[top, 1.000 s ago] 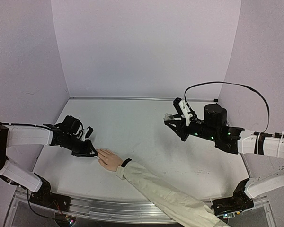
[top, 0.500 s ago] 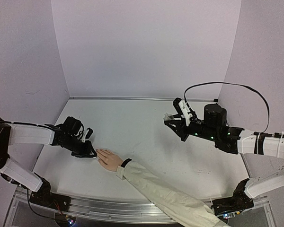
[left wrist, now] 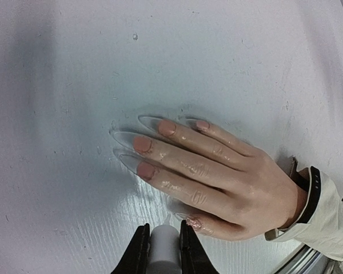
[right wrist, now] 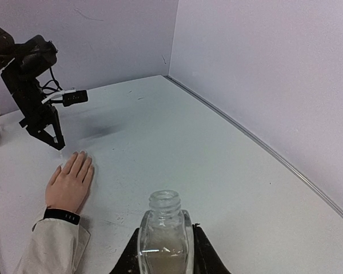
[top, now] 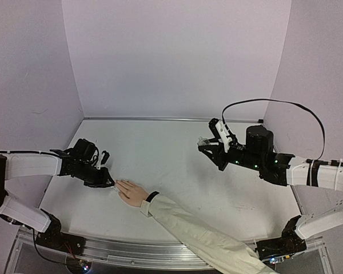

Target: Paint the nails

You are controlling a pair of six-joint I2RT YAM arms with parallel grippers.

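Observation:
A light-skinned hand with a black wristband and cream sleeve lies flat on the white table. In the left wrist view its nails carry long clear tips over pink beds. The thumb nail looks glossy. My left gripper is shut on a white brush cap, whose fine tip points at the table just left of the thumb nail. From above, the left gripper sits just left of the fingertips. My right gripper is shut on an open glass polish bottle, held above the table at the right.
The sleeved forearm runs from the hand to the near right edge. Lilac walls close the table at the back and both sides. A black cable loops above the right arm.
My left gripper has drawn slightly left and back from the hand. The hand, the right arm and the bottle have not moved.

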